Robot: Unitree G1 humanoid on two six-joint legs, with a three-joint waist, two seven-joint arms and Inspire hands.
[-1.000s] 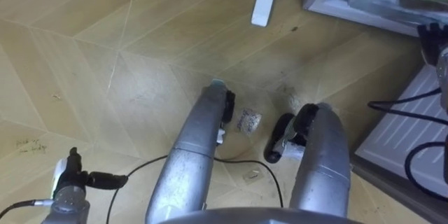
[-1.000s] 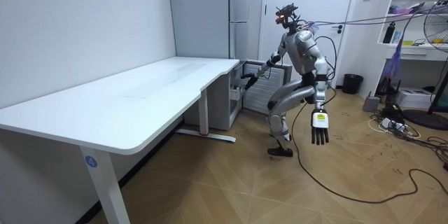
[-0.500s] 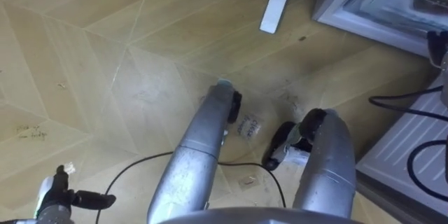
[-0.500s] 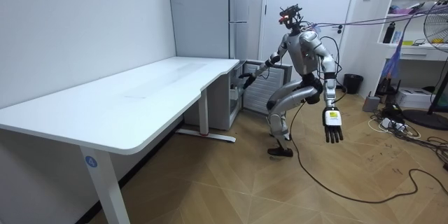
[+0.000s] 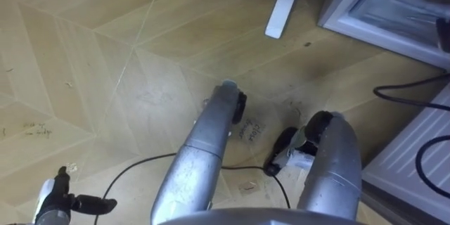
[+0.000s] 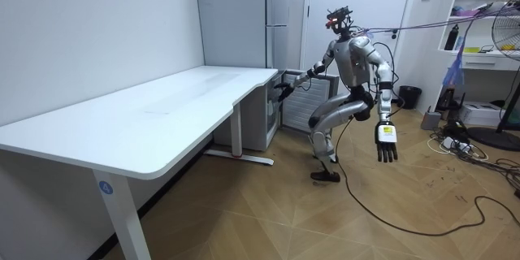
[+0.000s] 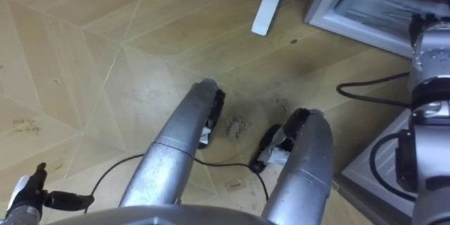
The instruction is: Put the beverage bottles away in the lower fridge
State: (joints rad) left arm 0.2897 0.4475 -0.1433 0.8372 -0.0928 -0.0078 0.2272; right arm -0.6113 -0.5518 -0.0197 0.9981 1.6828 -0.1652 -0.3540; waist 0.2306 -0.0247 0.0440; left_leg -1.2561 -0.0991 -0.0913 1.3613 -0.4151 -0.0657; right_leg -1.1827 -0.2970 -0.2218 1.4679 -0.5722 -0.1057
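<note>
the right hand (image 6: 283,89) is at the boxy white lower fridge (image 6: 262,118), at one o'clock from the robot; i cannot tell its fingers. the left hand (image 6: 382,142) hangs empty at seven o'clock, fingers straight. i cannot make out any drinks. best to stand steady on the smooth parquet floor (image 5: 105,77), clear of the ribbed door (image 5: 415,148).

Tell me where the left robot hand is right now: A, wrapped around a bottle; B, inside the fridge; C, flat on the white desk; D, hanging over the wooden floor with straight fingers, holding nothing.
D: in the room view the left robot hand hangs beside the body over the floor, fingers straight and empty.
</note>
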